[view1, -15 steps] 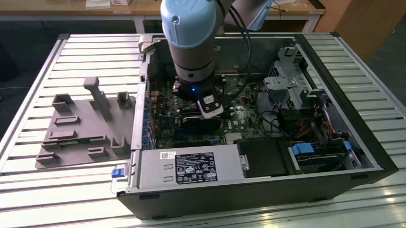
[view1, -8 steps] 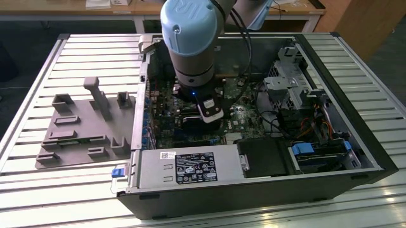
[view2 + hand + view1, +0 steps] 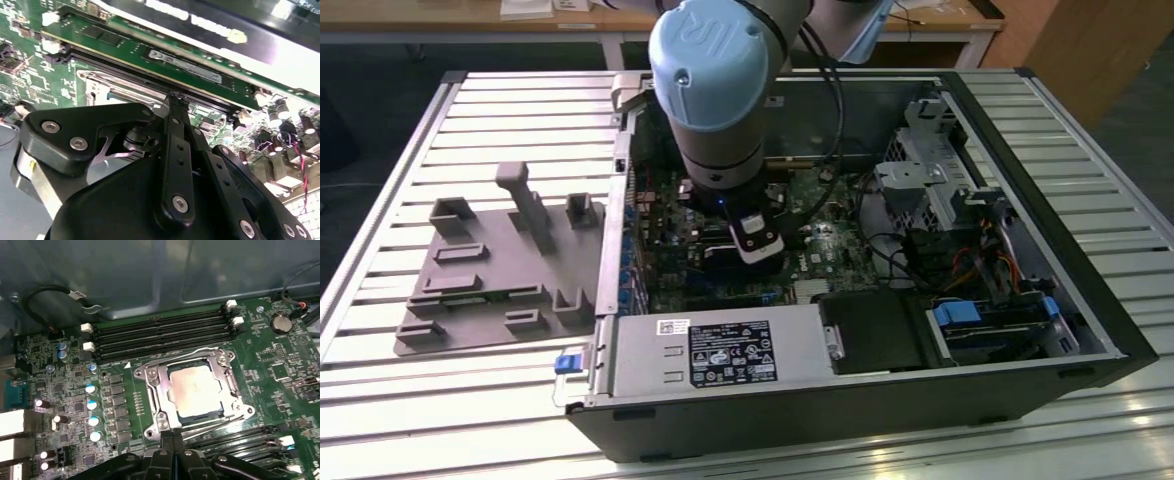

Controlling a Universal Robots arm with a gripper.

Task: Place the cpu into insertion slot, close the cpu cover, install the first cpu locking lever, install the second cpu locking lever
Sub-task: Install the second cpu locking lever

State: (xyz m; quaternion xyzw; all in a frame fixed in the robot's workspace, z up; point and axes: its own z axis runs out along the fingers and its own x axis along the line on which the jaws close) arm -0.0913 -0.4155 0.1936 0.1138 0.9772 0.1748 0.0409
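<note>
In the first wrist view the cpu (image 3: 195, 389), a silver-grey square, sits in the socket on the green motherboard (image 3: 280, 370). The cpu cover (image 3: 161, 385) lies flat around it as a silver frame. One thin wire locking lever (image 3: 200, 350) runs along the socket's side by the memory slots. The other lever (image 3: 220, 421) runs along the side nearest my fingers. My gripper (image 3: 169, 435) is shut, its black tips together right at the socket's edge beside that lever's end. In the second wrist view the gripper (image 3: 177, 100) points at the socket frame. Nothing shows between the fingers.
Black memory slots (image 3: 160, 332) with white clips flank the socket, and a filled memory stick (image 3: 165, 60) lies close by. Capacitors (image 3: 92, 405) and a coin battery (image 3: 280, 323) stand on the board. The case (image 3: 1067, 300) holds a power supply (image 3: 720, 350), a drive cage (image 3: 921, 165) and cables. A grey fixture plate (image 3: 494, 275) lies outside.
</note>
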